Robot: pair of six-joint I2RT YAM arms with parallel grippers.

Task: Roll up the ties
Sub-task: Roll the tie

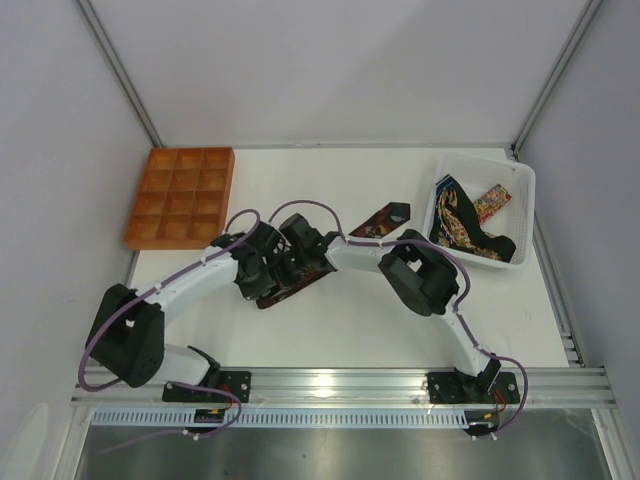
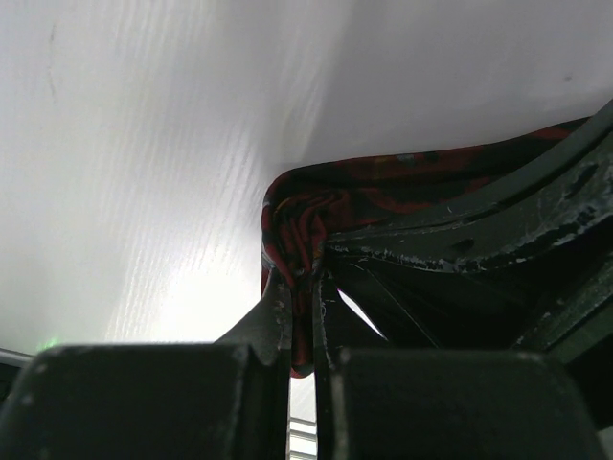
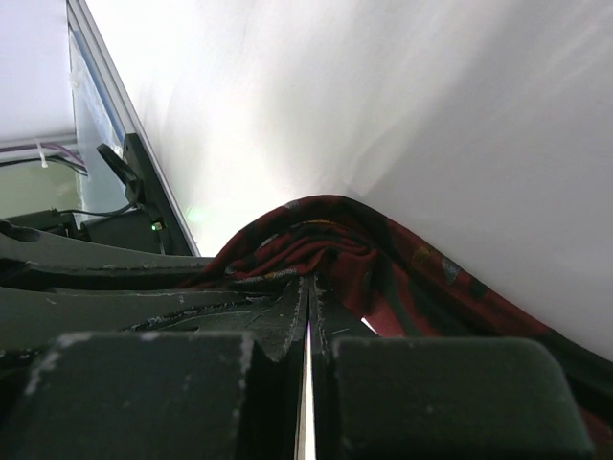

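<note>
Maroon cloth with a darker print is the item in hand. One maroon tie lies on the white worktop. It runs diagonally from its pointed end near the white basket down to the centre, where both arms meet over its near end.

Left tool: jaws closed on a folded bunch of the tie. In the left wrist view the fabric is doubled over at the fingertips and a strip hangs down between them. The hold looks firm.

Right tool: jaws closed to a hairline. The tie humps up directly at the tips and appears nipped between them, though the fingers partly hide the contact itself.

Progress: judged early. The near end shows only a first fold or turn, and no tight coil is visible. Most of the tie's length lies flat and unrolled towards the basket. From above, the arms hide the worked end, so the number of turns cannot be confirmed.

Outstanding: the rest of this tie has to be wound up. The other ties, several dark and patterned pieces, lie heaped loose in the basket, none of them rolled. The orange tray stands at the far left of the worktop, well apart from the work.
</note>
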